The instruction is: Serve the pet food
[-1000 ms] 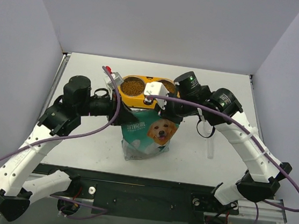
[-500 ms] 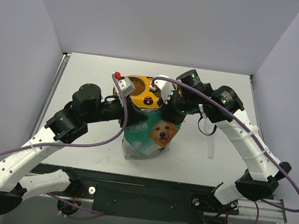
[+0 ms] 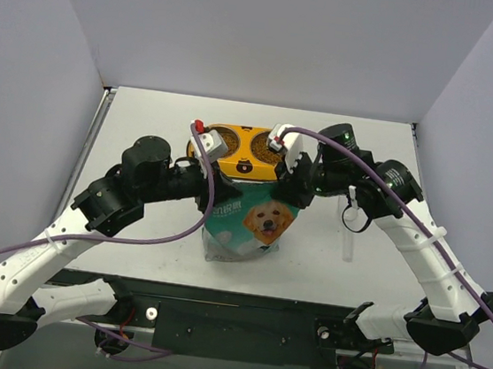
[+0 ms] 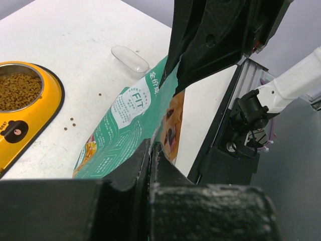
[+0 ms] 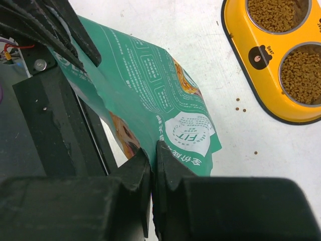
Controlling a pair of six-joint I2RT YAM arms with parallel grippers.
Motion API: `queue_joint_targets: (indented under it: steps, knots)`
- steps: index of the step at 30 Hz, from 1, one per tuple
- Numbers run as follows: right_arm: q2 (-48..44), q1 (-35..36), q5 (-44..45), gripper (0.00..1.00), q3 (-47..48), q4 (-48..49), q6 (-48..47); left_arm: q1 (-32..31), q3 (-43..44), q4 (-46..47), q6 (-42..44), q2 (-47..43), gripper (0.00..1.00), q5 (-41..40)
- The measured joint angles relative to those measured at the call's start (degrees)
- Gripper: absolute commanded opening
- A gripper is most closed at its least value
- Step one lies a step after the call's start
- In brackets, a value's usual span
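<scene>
The pet food, brown kibble (image 3: 219, 138), fills both bowls of the yellow feeder (image 3: 241, 161); it also shows in the right wrist view (image 5: 303, 73) and the left wrist view (image 4: 19, 90). The teal-and-white dog bag (image 3: 244, 222) stands just in front of the feeder. My left gripper (image 3: 214, 190) is shut on the bag's top left edge (image 4: 131, 116). My right gripper (image 3: 283, 191) is shut on the bag's top right edge (image 5: 150, 95). The bag's inside is hidden.
A clear plastic scoop (image 3: 348, 239) lies on the table right of the bag, also in the left wrist view (image 4: 130, 58). A few loose pellets (image 5: 241, 108) lie on the table beside the feeder. The black frame (image 3: 241, 313) runs along the near edge.
The bag's top has stayed just in front of the feeder. Both bowls now show uncovered. The right arm has swung to the right.
</scene>
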Motion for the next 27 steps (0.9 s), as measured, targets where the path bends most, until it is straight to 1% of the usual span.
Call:
queue_joint_targets:
  steps: [2,5,6,7,10,16,19,23,24,25,26,27]
  knots:
    - [-0.3,-0.2,-0.9,0.00,0.0,-0.2,-0.1,0.0,0.7,-1.2,0.1,0.2,0.00,0.4]
    - [-0.4,-1.3,-2.6,0.04,-0.4,0.0,0.4,0.0,0.8,-1.4,-0.5,0.2,0.00,0.7]
    - [-0.7,-2.0,-3.8,0.03,-1.0,0.6,1.0,0.0,0.8,-1.3,-0.7,0.3,0.00,0.7]
    - [-1.2,-3.0,-5.1,0.00,-1.9,1.5,1.6,0.0,0.8,-1.2,-1.0,0.3,0.00,0.7]
    - [-2.8,-5.5,-8.3,0.00,-4.4,3.7,3.3,0.0,0.8,-1.1,-1.6,0.4,0.00,0.6]
    - [-8.2,-7.9,-8.4,0.00,-11.2,9.8,4.9,1.1,0.7,-0.9,-2.6,0.4,0.00,0.2]
    - [-12.2,-11.1,-8.7,0.00,-13.7,11.0,5.6,3.5,0.4,-0.6,-3.2,0.4,0.00,3.0]
    - [-13.8,-11.4,-7.4,0.00,-13.6,10.4,6.6,5.5,0.0,-0.7,-3.7,0.4,0.00,6.3]
    - [-13.7,-11.1,-6.6,0.02,-13.2,10.2,6.9,5.8,0.0,-0.7,-3.7,0.4,0.00,6.8]
    - [-13.3,-10.6,-6.0,0.09,-12.5,9.6,7.2,6.1,0.0,-0.7,-3.9,0.4,0.00,7.2]
    - [-12.7,-10.2,-5.5,0.24,-11.4,8.7,7.5,6.4,-0.1,-0.7,-4.0,0.4,0.00,7.8]
    - [-12.1,-10.1,-5.3,0.30,-10.4,7.8,7.8,6.7,-0.2,-0.7,-4.2,0.4,0.00,8.2]
